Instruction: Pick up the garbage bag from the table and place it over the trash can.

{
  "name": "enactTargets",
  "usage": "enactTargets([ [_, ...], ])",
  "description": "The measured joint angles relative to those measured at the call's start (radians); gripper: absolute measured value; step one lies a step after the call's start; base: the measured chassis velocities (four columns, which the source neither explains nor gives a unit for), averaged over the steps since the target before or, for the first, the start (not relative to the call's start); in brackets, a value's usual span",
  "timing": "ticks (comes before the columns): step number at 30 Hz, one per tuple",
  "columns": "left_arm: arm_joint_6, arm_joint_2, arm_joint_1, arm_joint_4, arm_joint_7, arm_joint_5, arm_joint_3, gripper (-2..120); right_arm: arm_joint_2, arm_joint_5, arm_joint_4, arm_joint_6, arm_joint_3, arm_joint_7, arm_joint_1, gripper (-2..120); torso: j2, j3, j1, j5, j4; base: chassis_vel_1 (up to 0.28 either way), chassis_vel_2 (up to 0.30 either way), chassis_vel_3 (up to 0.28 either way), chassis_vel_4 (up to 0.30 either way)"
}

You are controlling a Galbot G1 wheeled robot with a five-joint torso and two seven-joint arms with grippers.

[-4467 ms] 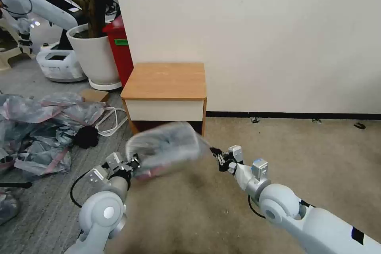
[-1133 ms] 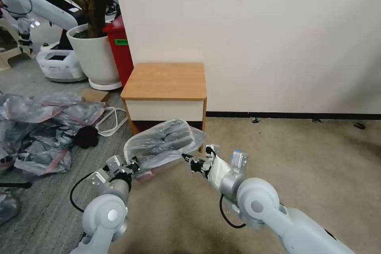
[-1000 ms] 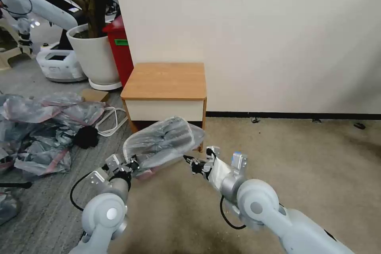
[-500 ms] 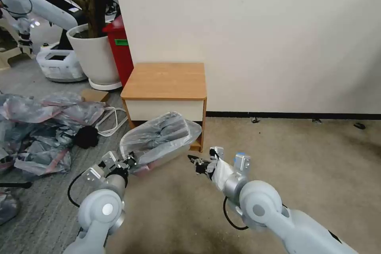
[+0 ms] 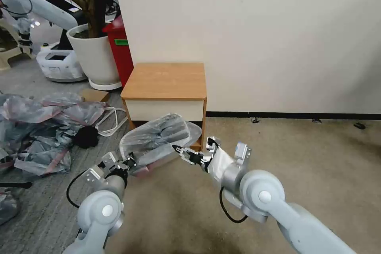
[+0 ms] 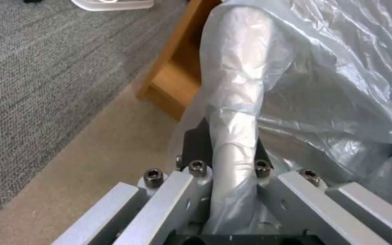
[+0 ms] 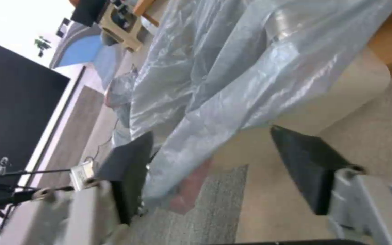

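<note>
A two-armed robot is at the step of fitting the garbage bag [image 5: 158, 137] over the trash can [image 7: 337, 98], a small beige bin standing on the floor in front of the table [image 5: 164, 81]. The bag is off the table and draped loosely across the bin's top, with its pinkish edge strip hanging low on the near side. The left gripper [image 5: 129, 162] is clamped on a gathered fold of the bag at the bin's left near corner. The right gripper [image 5: 179, 151] has its jaws spread wide and holds nothing; in the right wrist view the bag's hanging edge lies between its two dark fingers [image 7: 311, 170]. The next move likely calls for the right gripper to pinch that loose edge and draw it down past the rolled rim. Counted: one bag at work, one beige bin, one table, two grippers. A heap of other bags [image 5: 39, 127] lies on the floor well apart to the left.
</note>
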Motion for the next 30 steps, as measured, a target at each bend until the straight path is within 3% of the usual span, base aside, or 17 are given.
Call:
enactTargets([
  [7,0.000,-0.003,0.003,0.000,0.007,0.016,0.009,3,0.020,-0.001,-0.011,-0.025,-0.001,0.043,0.000,99,0.000,0.000,0.000,0.0000,-0.0001,0.000,0.000,0.000,0.000],
  [14,-0.001,-0.013,0.010,0.002,0.023,0.053,0.022,3,0.048,0.028,-0.031,-0.042,0.012,0.095,0.014,111,0.000,0.000,0.000,0.0000,-0.0001,0.000,0.000,0.000,0.000],
  [23,-0.002,-0.015,0.012,0.005,0.034,0.073,0.026,3,0.083,0.047,-0.050,-0.057,0.022,0.156,0.016,111,0.000,0.000,0.000,0.0001,-0.0001,0.000,0.000,0.000,0.000],
  [30,-0.003,-0.016,0.013,0.007,0.035,0.078,0.027,3,0.109,0.054,-0.062,-0.058,0.028,0.168,0.017,104,0.000,0.000,0.000,0.0001,-0.0001,0.000,0.000,0.000,0.000],
])
